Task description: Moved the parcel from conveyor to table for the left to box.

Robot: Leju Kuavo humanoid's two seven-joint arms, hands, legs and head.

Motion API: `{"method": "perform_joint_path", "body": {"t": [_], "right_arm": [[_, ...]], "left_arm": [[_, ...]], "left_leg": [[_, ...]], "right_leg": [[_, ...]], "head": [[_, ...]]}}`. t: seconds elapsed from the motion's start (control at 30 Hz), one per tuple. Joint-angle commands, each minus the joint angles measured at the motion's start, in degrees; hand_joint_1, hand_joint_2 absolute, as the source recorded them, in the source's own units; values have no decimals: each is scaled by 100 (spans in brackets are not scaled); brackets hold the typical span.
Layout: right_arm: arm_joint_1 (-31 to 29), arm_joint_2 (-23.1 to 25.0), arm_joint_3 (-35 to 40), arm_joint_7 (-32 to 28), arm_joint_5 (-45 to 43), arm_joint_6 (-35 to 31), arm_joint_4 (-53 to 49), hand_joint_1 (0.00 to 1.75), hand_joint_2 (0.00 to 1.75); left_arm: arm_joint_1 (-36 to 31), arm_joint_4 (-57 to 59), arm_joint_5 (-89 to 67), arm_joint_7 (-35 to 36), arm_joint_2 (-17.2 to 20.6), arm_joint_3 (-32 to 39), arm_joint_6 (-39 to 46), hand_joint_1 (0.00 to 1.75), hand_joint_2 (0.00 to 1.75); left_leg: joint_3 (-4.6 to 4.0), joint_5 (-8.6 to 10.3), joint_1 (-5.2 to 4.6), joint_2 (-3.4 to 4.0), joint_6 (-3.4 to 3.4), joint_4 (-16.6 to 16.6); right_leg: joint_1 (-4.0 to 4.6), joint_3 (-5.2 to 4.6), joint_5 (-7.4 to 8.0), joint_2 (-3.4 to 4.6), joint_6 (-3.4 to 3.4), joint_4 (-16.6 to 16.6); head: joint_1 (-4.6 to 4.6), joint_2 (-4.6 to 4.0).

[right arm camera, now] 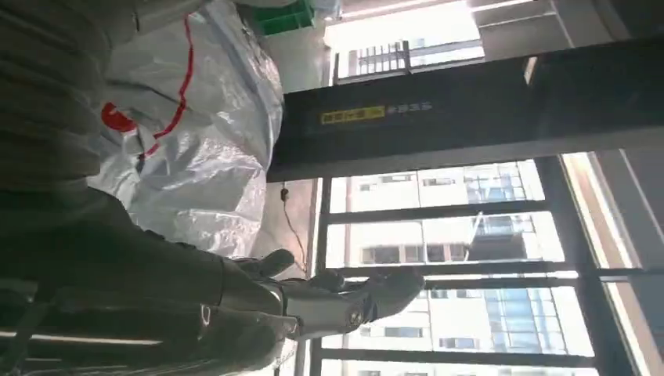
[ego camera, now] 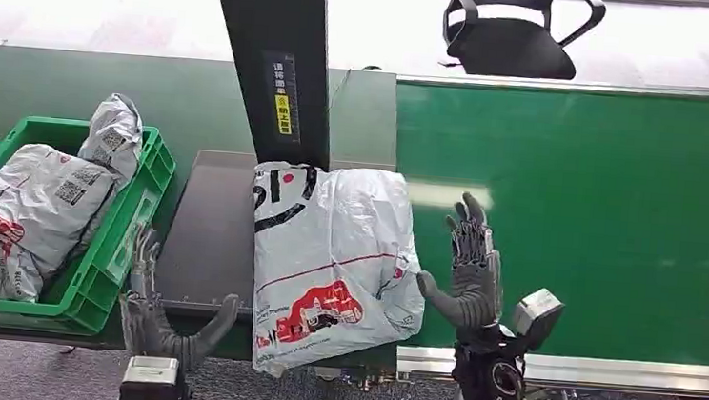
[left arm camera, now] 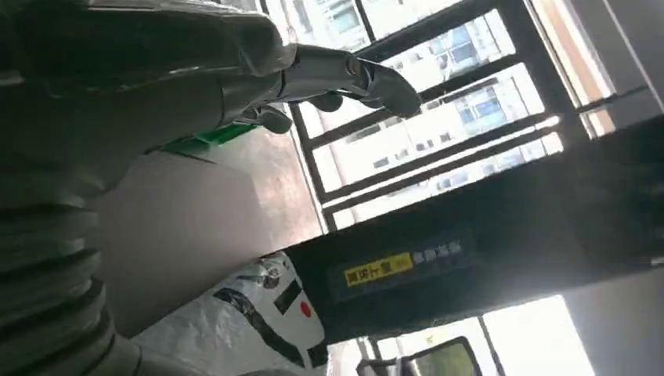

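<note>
A white plastic parcel (ego camera: 332, 256) with black and red print lies on the dark table plate (ego camera: 209, 236), its right edge over the seam to the green conveyor (ego camera: 579, 218). It also appears in the left wrist view as the parcel (left arm camera: 250, 325) and in the right wrist view as the parcel (right arm camera: 196, 133). My right hand (ego camera: 468, 266) is open just right of the parcel, thumb close to its edge. My left hand (ego camera: 156, 304) is open at the table's front left, apart from the parcel, between it and the green crate (ego camera: 121, 258).
The green crate at the left holds two grey and white parcels (ego camera: 40, 204). A black post (ego camera: 280, 60) with a yellow label rises behind the table plate. An office chair (ego camera: 512, 26) stands beyond the conveyor. The belt to the right is bare.
</note>
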Motion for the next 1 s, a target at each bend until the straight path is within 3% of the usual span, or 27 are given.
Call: {"method": "perform_joint_path", "body": {"t": [0.03, 0.33, 0.73, 0.83, 1.0], "right_arm": [[-176, 135, -497, 4, -343, -21, -3, 0, 175], [-232, 97, -484, 4, -466, -1, 184, 0, 175], [-492, 84, -501, 4, -649, 233, 710, 0, 175], [-648, 115, -461, 4, -665, 263, 913, 0, 175], [-744, 112, -402, 4, -715, 259, 1037, 0, 175]], "left_arm": [[-910, 1735, -876, 514, -1, -924, -71, 0, 175], [-1094, 2056, -1398, 830, 86, -1182, -278, 0, 175], [-2950, 5539, -3239, 1998, -155, -2716, -901, 0, 175], [-3247, 6352, -3185, 2091, -164, -2672, -753, 0, 175], [-3385, 6658, -3143, 2194, 2, -2586, -992, 0, 175]], "left_leg": [[8, 12, -3, -28, 15, -12], [15, 3, -3, -11, 13, -9], [11, 9, -5, -29, 13, -7], [14, 5, -4, -14, 12, -6], [11, 4, -1, 1, 10, -4]], "right_leg": [[2, 17, 4, -29, -19, -14], [2, 16, 1, -16, -16, -10], [-1, 21, 2, -31, -15, -10], [-1, 19, 4, -14, -12, -9], [2, 11, 6, -2, -15, -6]], "head": [[0, 0], [-2, 0], [-2, 0], [-2, 0], [-2, 0]]}}
